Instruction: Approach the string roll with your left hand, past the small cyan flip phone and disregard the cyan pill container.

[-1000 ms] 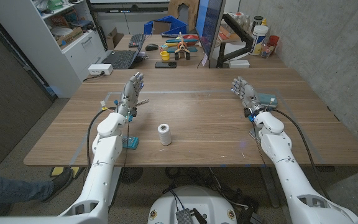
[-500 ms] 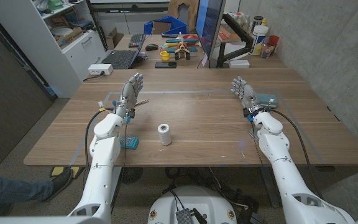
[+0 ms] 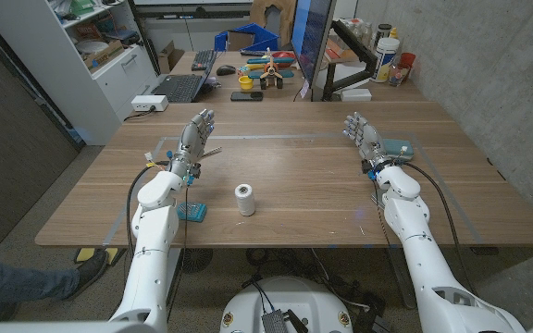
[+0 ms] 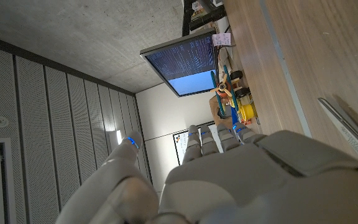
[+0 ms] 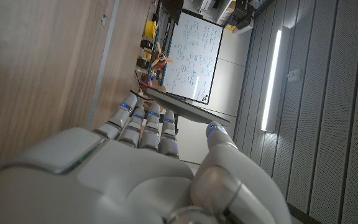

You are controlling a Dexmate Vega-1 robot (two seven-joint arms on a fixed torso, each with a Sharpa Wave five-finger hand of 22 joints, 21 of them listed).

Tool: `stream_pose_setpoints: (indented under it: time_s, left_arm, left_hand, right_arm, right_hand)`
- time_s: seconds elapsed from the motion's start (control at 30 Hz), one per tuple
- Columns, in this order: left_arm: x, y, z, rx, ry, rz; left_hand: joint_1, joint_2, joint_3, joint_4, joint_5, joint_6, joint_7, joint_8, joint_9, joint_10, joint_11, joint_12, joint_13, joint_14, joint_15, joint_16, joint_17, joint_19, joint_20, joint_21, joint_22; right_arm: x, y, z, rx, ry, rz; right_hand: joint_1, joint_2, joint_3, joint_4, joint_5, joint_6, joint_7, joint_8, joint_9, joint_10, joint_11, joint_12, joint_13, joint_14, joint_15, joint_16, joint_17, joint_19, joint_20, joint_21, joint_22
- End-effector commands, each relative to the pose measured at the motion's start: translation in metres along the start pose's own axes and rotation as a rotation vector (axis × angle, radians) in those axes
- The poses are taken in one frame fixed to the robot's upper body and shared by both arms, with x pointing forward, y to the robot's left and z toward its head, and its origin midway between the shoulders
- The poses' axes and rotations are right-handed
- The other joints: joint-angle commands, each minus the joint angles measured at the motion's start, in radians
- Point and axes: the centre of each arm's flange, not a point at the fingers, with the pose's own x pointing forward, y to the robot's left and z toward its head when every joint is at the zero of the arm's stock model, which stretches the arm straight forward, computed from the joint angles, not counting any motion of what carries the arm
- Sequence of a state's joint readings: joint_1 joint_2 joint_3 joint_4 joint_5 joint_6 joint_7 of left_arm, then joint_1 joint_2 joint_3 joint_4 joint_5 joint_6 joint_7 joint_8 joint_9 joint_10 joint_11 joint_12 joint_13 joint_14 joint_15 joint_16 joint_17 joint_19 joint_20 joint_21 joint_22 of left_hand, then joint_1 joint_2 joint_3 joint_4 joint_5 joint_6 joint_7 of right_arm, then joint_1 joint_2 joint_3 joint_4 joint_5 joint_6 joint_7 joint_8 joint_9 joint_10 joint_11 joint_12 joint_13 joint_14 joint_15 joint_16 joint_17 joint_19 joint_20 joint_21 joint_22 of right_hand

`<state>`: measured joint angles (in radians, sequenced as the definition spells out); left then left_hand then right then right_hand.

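Left robot hand [image 3: 197, 129] is up and empty, fingers spread, well short of the string roll [image 3: 245, 199], which stands upright mid-tabletop [image 3: 294, 176]. A cyan item [image 3: 193, 212] lies near its forearm. Right robot hand [image 3: 362, 135] is open too, parked beside another cyan item [image 3: 398, 147].

Wooden table [image 3: 303, 185] serves as reference: beyond its far edge a monitor [image 3: 311, 42], keyboard [image 3: 179, 88], blue bin [image 3: 246, 39], white power strip [image 3: 148, 104]; bottles [image 3: 389, 44] off its far right corner; white shelving [image 3: 100, 46] to its left
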<state>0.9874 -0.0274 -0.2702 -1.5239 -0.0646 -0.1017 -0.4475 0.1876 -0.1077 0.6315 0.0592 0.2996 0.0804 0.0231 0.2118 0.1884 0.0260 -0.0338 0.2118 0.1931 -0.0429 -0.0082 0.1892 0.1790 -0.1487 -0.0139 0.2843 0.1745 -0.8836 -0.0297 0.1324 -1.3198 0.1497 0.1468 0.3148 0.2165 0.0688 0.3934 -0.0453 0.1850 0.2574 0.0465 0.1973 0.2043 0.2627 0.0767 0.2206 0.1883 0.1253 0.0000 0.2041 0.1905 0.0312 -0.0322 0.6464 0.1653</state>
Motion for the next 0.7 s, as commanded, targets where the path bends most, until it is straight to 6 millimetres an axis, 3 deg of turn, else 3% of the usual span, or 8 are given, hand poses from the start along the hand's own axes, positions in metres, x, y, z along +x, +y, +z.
stream_pose_setpoints:
  time_s: [0.03, 0.7]
  left_arm:
    - [-0.008, -0.005, 0.005, -0.005, -0.017, -0.018]
    - [-0.018, -0.013, 0.015, 0.03, -0.04, -0.045]
  left_hand:
    - [0.011, 0.001, -0.001, -0.005, 0.004, 0.0, -0.003, -0.003, 0.002, 0.006, 0.006, 0.003, 0.002, -0.004, 0.004, 0.004, 0.003, -0.003, 0.003, -0.004, 0.005]
    - [0.019, 0.004, -0.002, -0.009, 0.002, 0.004, -0.004, -0.003, 0.003, 0.006, 0.003, 0.002, 0.002, -0.003, 0.005, 0.003, 0.003, -0.003, 0.008, -0.01, 0.005]
  right_arm:
    - [-0.001, -0.001, 0.002, -0.001, -0.006, 0.001]
    - [-0.002, -0.001, 0.004, 0.0, -0.012, 0.002]
  right_hand:
    - [0.001, 0.008, -0.002, -0.007, 0.004, 0.014, -0.001, 0.007, 0.001, 0.008, 0.0, 0.005, 0.002, 0.009, 0.001, 0.003, 0.003, 0.01, -0.017, -0.004, 0.004]
    - [-0.002, 0.009, -0.004, -0.008, 0.004, 0.03, 0.008, 0.01, -0.004, 0.015, 0.005, 0.007, 0.001, 0.015, 0.0, 0.002, 0.001, 0.017, -0.015, -0.016, 0.005]
